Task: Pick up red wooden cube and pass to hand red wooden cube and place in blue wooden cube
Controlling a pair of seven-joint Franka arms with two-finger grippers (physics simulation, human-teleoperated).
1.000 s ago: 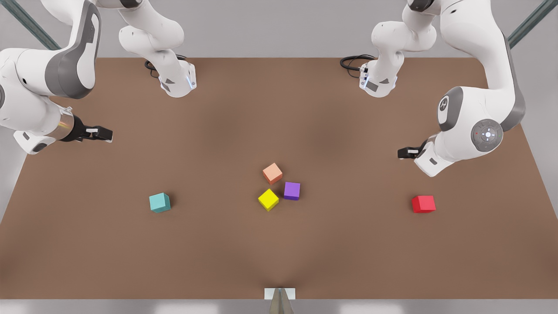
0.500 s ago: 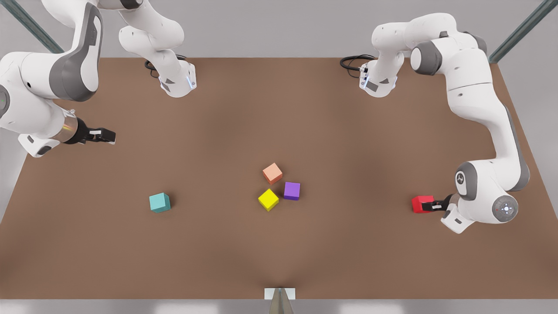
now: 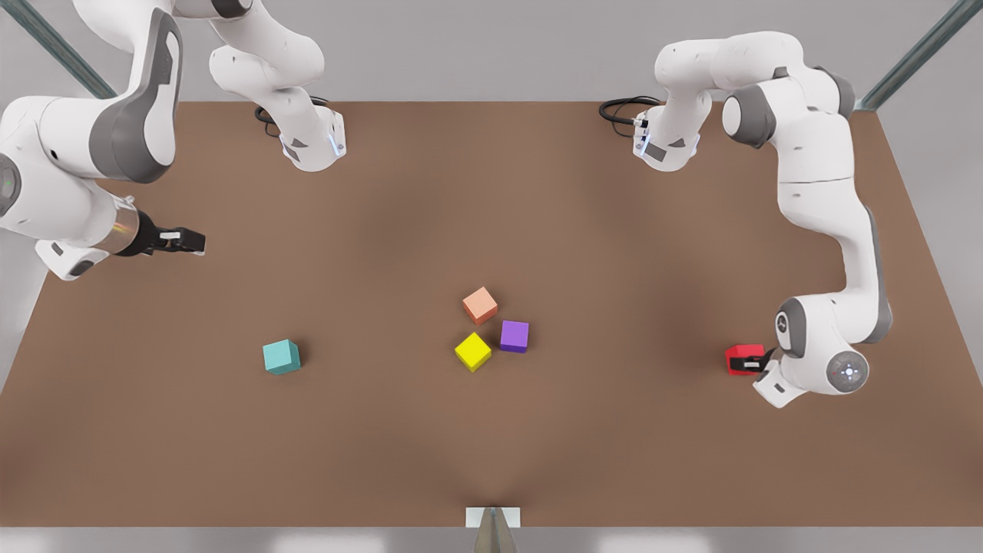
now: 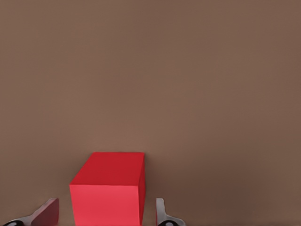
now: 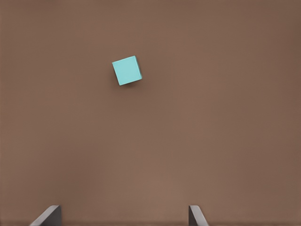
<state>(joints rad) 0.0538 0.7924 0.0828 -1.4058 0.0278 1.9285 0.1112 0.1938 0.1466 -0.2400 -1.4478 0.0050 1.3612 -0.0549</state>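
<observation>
The red wooden cube (image 3: pixel 742 359) (image 4: pixel 109 193) rests on the table near the front view's right. My left gripper (image 3: pixel 757 362) (image 4: pixel 103 213) is low at the cube and open. One finger (image 4: pixel 46 214) stands on each side of the cube, with small gaps to its faces. The blue wooden cube (image 3: pixel 281 356) (image 5: pixel 127 70) sits alone on the table toward the front view's left. My right gripper (image 3: pixel 187 242) (image 5: pixel 123 215), the hand, hovers open and holds nothing. It is above the table's left side, farther back than the teal cube.
A salmon-orange cube (image 3: pixel 480 305), a yellow cube (image 3: pixel 472 352) and a purple cube (image 3: pixel 514 336) cluster at the middle of the brown table (image 3: pixel 614 445). Both arm bases (image 3: pixel 311 142) stand along the far edge.
My left arm came down from above the table to the red cube and set its fingers on both sides of it. The right gripper only drifted slightly.
</observation>
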